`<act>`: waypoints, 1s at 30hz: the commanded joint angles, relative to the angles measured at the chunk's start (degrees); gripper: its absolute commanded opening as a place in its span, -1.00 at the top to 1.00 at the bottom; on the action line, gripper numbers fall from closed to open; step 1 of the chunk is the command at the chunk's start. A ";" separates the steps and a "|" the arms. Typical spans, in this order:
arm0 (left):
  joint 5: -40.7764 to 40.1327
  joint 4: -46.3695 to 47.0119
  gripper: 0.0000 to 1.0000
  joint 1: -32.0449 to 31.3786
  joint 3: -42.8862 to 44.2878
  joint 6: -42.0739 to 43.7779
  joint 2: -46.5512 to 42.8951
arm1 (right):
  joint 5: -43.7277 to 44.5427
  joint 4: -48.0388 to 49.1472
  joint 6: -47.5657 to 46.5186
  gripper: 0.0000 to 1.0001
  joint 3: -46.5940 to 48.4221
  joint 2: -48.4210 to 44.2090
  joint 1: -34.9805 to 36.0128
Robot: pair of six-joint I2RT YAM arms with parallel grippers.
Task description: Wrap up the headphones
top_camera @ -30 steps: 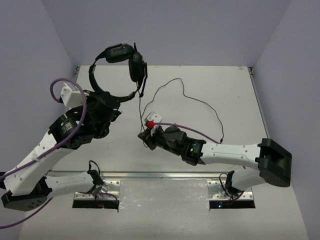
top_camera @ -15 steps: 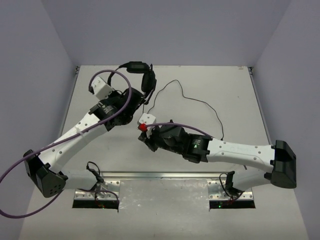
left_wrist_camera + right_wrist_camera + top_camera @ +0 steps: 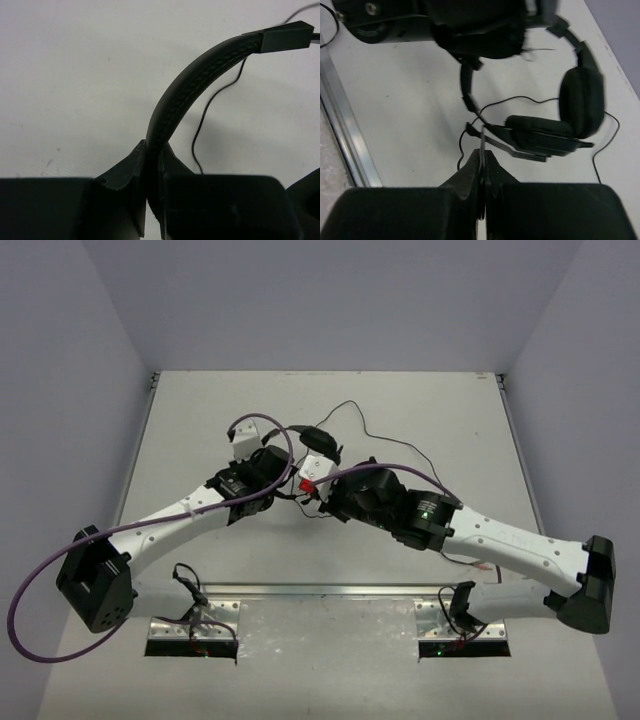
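Observation:
The black headphones (image 3: pixel 320 437) hang in the air over mid-table, mostly hidden under both wrists in the top view. My left gripper (image 3: pixel 152 150) is shut on the stitched headband (image 3: pixel 200 85), which arcs up and to the right from the jaws. My right gripper (image 3: pixel 483 155) is shut on the thin black cable (image 3: pixel 482 137), just below the two padded earcups (image 3: pixel 582 102). The left wrist shows at the top of the right wrist view (image 3: pixel 475 25). The loose cable (image 3: pixel 400 443) loops across the table towards the back right.
Purple arm cables (image 3: pixel 262 425) arch over both wrists. Grey walls close in the table at the back and both sides. A metal rail (image 3: pixel 320 590) runs along the near edge, also seen in the right wrist view (image 3: pixel 342 145).
My left arm has carried the headphones from the back left to the table's middle. My right gripper has shifted slightly right and back with the cable, and the two wrists now meet.

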 commanded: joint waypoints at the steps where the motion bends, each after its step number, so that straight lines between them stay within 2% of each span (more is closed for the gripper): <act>1: 7.56 10.54 0.99 0.51 -4.69 6.25 -0.02 | -0.04 -0.11 -7.32 0.97 0.14 -6.11 -2.63; 5: 18.62 14.78 0.99 -0.28 -5.77 11.87 1.03 | 5.57 1.48 -13.01 0.97 -0.75 -6.74 -3.95; 9: 23.74 13.46 0.99 -2.83 -3.66 17.50 3.32 | 10.59 2.97 -16.89 0.97 -0.05 -4.89 -8.25; 11: 25.68 11.27 0.99 -3.80 -2.78 18.56 3.67 | 10.50 4.20 -18.74 0.97 -0.75 -4.63 -11.15; 16: 32.43 6.17 0.99 -4.85 -1.11 20.14 2.97 | 13.49 6.57 -24.80 0.98 -3.29 -4.62 -12.83; 20: 42.28 -1.81 0.99 -5.38 3.72 24.17 5.51 | 7.89 7.27 -29.37 0.97 -6.72 -8.74 -12.92; 21: 42.38 -5.40 0.99 -5.99 6.08 24.62 6.04 | 7.61 8.50 -29.90 0.97 -7.42 -9.45 -13.01; 24: 42.03 -8.33 0.99 -6.52 6.98 27.78 4.74 | 10.23 11.14 -32.10 0.97 -9.27 -10.43 -13.10; 28: 46.33 -8.95 0.99 -6.61 5.41 32.18 -1.05 | 8.92 12.02 -31.67 0.96 -9.36 -11.13 -13.36; 30: 45.72 -8.17 0.99 -7.05 4.26 33.06 -3.26 | 5.70 10.55 -30.18 0.94 -8.23 -11.13 -13.27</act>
